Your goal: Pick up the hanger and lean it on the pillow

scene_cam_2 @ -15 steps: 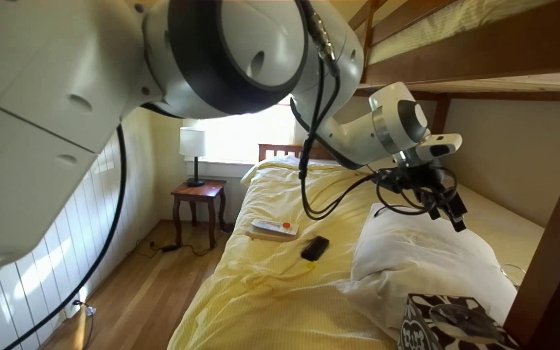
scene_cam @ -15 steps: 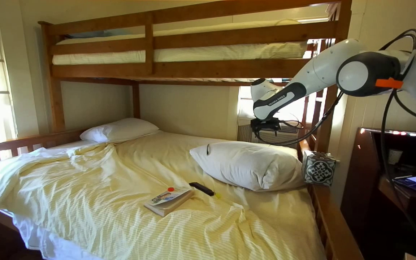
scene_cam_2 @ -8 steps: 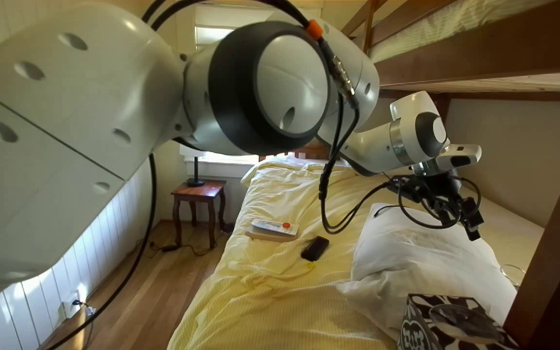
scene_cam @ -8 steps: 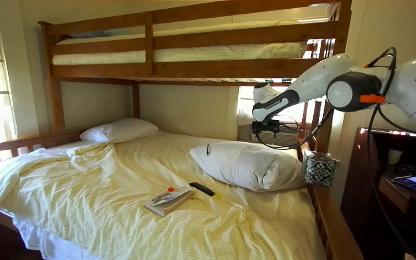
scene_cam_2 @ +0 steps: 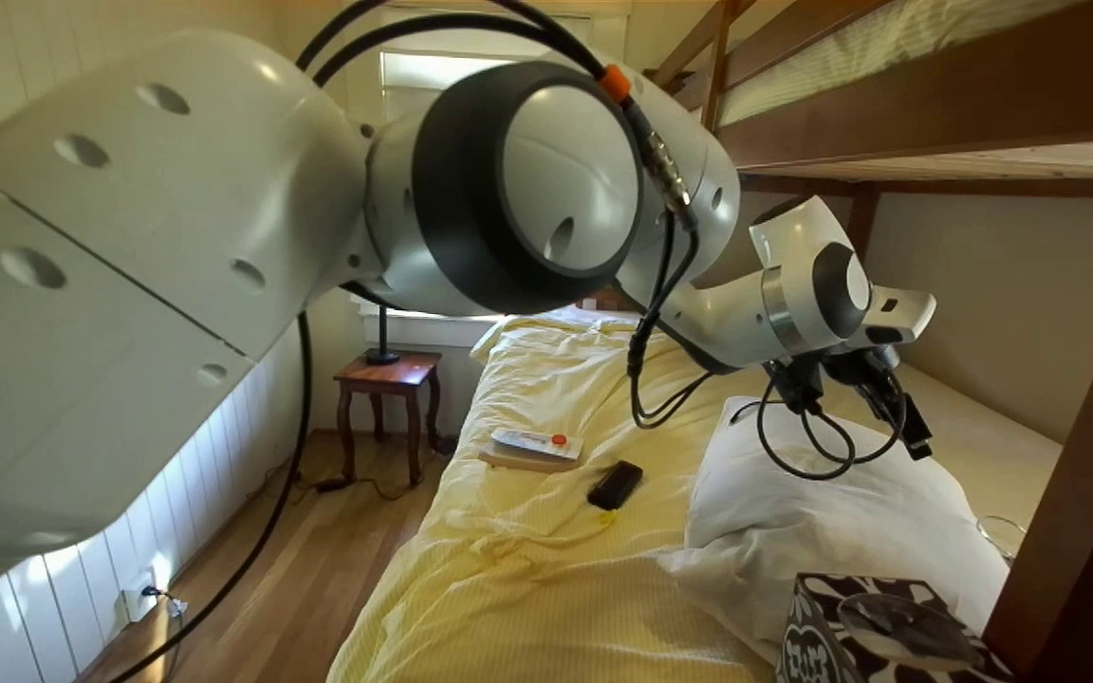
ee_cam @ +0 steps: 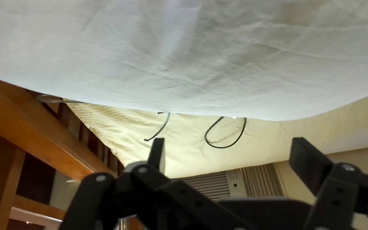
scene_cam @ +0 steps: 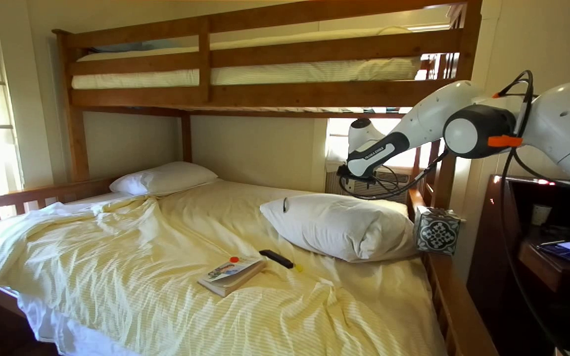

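Observation:
The hanger [ee_cam: 222, 147] lies behind the pillow in the wrist view. A dark wire loop and a curved hook show on the yellow sheet; the pillow edge hides the rest. A thin pale loop near the rail may be its other end; a similar loop shows in an exterior view [scene_cam_2: 1001, 519]. The large white pillow [scene_cam: 334, 225] lies near the bed's right end; it also shows in an exterior view [scene_cam_2: 822, 493] and the wrist view [ee_cam: 184, 57]. My gripper [ee_cam: 230, 148] is open and empty, above the pillow's back side in both exterior views [scene_cam: 357, 179] [scene_cam_2: 915, 444].
A black remote-like bar [scene_cam: 276, 258] and a book [scene_cam: 231, 276] lie on the bed. A patterned box [scene_cam: 437, 230] stands on the bed rail beside the pillow. The upper bunk rail [scene_cam: 314, 95] is above the arm. A smaller pillow [scene_cam: 164, 178] lies at the far corner.
The arm's elbow has lowered and my gripper has moved a little at about the same height behind the pillow. The wrist has turned, shifting the cables. The pillow has not moved.

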You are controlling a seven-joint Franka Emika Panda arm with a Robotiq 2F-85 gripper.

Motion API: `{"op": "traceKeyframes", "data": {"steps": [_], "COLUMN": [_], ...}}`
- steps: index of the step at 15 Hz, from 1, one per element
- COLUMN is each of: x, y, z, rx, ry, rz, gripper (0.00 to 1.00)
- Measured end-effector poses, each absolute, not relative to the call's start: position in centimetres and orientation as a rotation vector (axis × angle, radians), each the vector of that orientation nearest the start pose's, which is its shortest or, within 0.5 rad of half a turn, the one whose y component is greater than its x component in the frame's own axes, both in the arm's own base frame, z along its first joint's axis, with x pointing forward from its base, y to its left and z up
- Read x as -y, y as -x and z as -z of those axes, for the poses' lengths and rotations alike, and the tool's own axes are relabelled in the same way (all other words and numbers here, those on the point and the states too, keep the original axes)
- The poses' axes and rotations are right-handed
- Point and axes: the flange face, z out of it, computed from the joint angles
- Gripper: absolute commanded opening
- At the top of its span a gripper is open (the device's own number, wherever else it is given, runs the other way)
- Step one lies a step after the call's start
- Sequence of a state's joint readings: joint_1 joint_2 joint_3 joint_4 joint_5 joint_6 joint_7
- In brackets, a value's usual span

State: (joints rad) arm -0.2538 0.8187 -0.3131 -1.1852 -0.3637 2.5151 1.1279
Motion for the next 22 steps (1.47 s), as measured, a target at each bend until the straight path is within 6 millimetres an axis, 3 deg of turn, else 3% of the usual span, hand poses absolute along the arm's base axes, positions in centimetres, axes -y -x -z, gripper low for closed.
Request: {"op": "traceKeyframes", "data": {"steps": [5,9,18,22], "x": [37.2,39.6,40.0,41.9], "y": [-70.9,-69.8,-69.6,-69.3], "z": [-34.5,-34.2,-32.9,-32.1], "rx": [-2.219,-2.460,-2.468,-2.437], "ry": [2.437,2.308,2.383,2.459], "rz": [1.169,1.226,1.151,0.993], "gripper": [1.00,1.00,1.00,1.00]}}
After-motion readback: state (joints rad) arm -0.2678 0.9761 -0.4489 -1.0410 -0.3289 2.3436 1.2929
